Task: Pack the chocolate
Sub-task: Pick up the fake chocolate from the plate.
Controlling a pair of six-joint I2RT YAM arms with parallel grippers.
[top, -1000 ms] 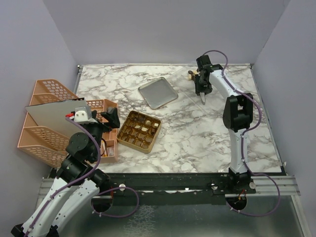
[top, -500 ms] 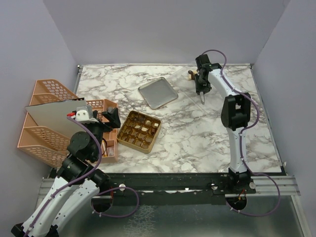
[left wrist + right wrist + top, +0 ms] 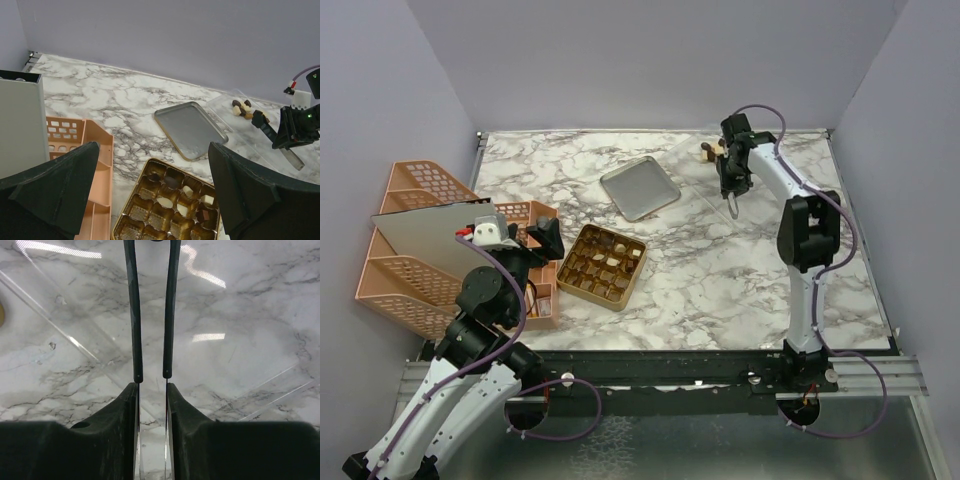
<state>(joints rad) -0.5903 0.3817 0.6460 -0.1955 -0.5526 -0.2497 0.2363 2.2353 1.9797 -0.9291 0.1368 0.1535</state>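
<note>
- Top view: the loose chocolate is heaped at upper right, just up-left of the right gripper. The tray, centre-left, is partly filled.
- Left wrist: left gripper is spread wide and empty, above the orange basket.
- Right wrist: jaws a narrow slit apart with tongs between them, over clear plastic.
- I read this as fetching a piece. Next I'd re-aim onto the heap and widen the tongs.

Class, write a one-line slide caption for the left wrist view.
Open left gripper facing the partly filled gold tray, with the silver lid and loose chocolate pieces beyond.
</note>
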